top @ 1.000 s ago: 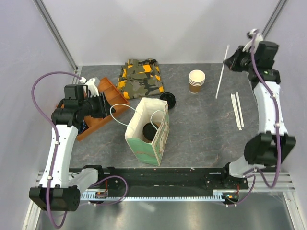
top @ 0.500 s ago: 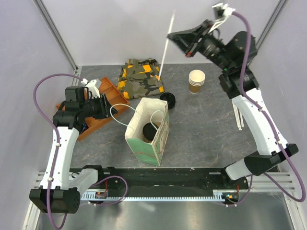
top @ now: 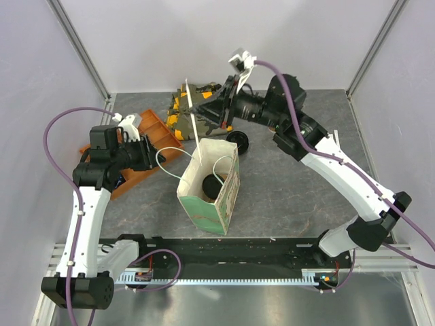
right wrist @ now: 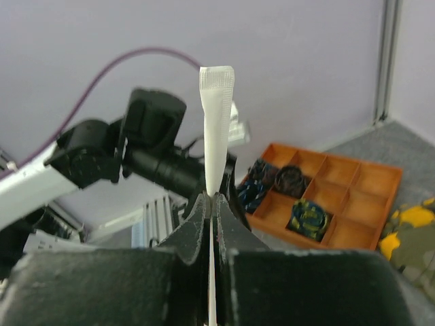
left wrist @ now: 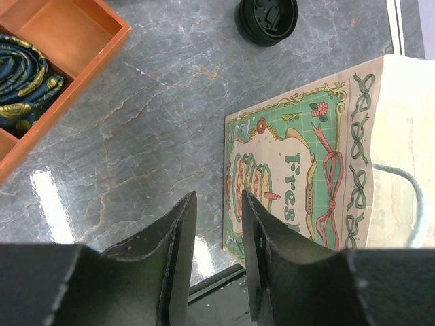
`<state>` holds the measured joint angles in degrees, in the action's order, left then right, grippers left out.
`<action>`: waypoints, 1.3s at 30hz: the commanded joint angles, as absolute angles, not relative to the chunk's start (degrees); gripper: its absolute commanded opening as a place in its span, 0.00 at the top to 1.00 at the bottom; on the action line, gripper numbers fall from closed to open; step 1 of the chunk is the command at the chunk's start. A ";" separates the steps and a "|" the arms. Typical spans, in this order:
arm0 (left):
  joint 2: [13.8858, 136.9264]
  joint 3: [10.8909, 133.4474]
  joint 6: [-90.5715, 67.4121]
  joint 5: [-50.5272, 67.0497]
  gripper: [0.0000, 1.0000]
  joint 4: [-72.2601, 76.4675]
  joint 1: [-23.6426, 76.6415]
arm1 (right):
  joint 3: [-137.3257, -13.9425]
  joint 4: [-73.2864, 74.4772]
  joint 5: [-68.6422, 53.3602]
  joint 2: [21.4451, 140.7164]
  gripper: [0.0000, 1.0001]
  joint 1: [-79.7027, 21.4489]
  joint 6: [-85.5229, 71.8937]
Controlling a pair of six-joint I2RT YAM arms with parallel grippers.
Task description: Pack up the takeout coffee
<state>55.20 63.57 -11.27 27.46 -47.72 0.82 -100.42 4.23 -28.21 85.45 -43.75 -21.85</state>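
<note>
From above I see the bag (top: 204, 200) standing open with the coffee (top: 213, 185) inside; my left wrist view shows the bag's printed side. The left gripper (left wrist: 217, 204) is slightly parted and empty. The right gripper (right wrist: 212, 204) is pinched tight on a straw (right wrist: 216, 115).

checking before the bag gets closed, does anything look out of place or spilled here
Nothing is spilled or damaged. The bag stands upright and open with the coffee inside. One stray: a stack of black lids lies alone on the table beyond the bag. The right claw grips a wrapped straw.
</note>
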 commanded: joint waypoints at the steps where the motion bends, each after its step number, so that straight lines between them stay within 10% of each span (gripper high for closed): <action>1: 52.91 63.02 -12.13 27.77 0.60 -45.79 0.62 | -95.90 6.76 -27.51 81.57 1.00 -46.84 -17.93; 10: 52.12 62.75 -12.13 27.77 0.60 -46.14 0.62 | -88.77 9.58 -26.63 78.40 0.98 -50.36 -13.28; 19: 51.33 62.14 -11.52 27.77 0.59 -46.50 0.62 | -87.98 10.11 -24.35 77.43 0.66 -52.21 -10.81; 39: 54.31 66.97 -10.64 23.74 0.59 -49.04 0.53 | -96.33 9.49 -4.93 76.82 0.32 -47.12 -6.41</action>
<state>53.49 63.35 -11.25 26.76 -48.05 0.82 -94.24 11.11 -11.49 78.32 -50.52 -6.20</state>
